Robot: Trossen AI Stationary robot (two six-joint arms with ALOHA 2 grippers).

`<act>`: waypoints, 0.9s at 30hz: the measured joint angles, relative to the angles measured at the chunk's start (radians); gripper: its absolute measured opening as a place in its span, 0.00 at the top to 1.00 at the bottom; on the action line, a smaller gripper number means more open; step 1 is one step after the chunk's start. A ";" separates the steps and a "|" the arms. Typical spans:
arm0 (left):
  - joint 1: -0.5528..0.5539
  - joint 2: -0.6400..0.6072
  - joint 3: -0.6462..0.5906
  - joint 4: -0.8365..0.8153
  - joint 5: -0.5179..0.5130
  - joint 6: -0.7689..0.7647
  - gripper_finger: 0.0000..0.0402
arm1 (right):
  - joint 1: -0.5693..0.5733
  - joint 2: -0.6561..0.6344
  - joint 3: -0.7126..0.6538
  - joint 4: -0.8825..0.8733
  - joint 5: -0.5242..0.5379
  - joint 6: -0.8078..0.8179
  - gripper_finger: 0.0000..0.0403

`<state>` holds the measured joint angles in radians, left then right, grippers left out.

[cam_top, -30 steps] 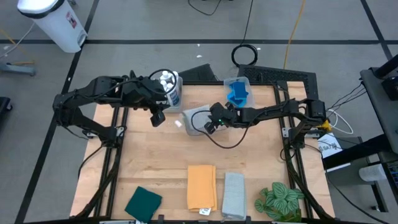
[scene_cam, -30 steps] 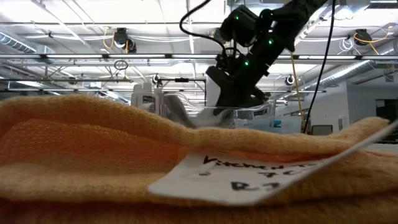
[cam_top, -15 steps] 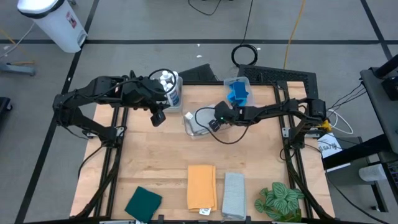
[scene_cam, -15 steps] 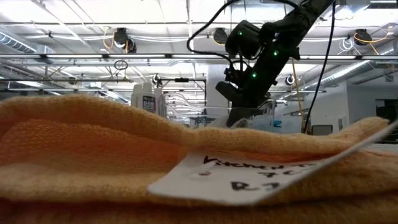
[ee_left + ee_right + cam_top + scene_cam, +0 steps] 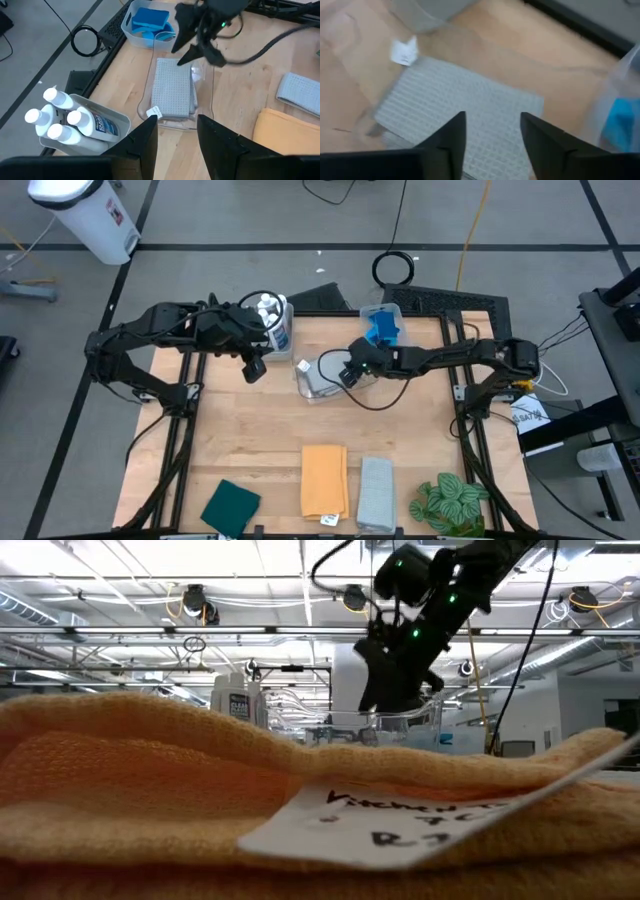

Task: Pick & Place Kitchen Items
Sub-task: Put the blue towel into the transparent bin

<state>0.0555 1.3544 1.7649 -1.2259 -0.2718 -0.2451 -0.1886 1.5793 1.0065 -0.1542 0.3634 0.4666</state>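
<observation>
A grey folded cloth (image 5: pixel 172 90) with a white tag lies flat inside a clear bin (image 5: pixel 303 370) at mid-table. My right gripper (image 5: pixel 490 135) hovers open just above the cloth's right end (image 5: pixel 345 377), touching nothing. My left gripper (image 5: pixel 252 370) waits open, raised over the table's left part, beside a bin of white bottles (image 5: pixel 270 313). Blue sponges (image 5: pixel 381 328) sit in a bin at the far edge. An orange cloth (image 5: pixel 323 480), a second grey cloth (image 5: pixel 376 492) and a dark green cloth (image 5: pixel 232 505) lie flat along the near edge.
A green leafy plant (image 5: pixel 450 505) stands at the near right corner. In the low view the orange cloth (image 5: pixel 150 770) with its white label fills the foreground. Bare wood stretches between the clear bin and the near row of cloths.
My right gripper has risen and drawn back a little toward the table's right and far side. The grey cloth that hung bunched below it now lies flat in the clear bin, free of the fingers.
</observation>
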 joint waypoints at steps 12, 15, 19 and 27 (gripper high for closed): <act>-0.093 0.000 -0.075 0.036 0.005 0.029 0.64 | 0.079 -0.338 0.000 -0.046 -0.185 -0.137 0.42; -0.189 -0.006 -0.149 0.073 0.011 0.001 0.64 | 0.164 -0.421 0.000 -0.053 -0.189 -0.189 0.44; -0.352 -0.017 -0.263 0.144 0.078 -0.115 0.64 | 0.295 -0.501 0.000 -0.060 -0.182 -0.245 0.47; -0.594 -0.012 -0.598 0.538 0.302 -0.351 0.64 | 0.478 -0.563 -0.118 0.118 -0.179 -0.333 0.51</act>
<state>-0.5387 1.3422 1.1671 -0.6874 0.0304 -0.5956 0.2890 1.0164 0.8884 -0.0360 0.1843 0.1338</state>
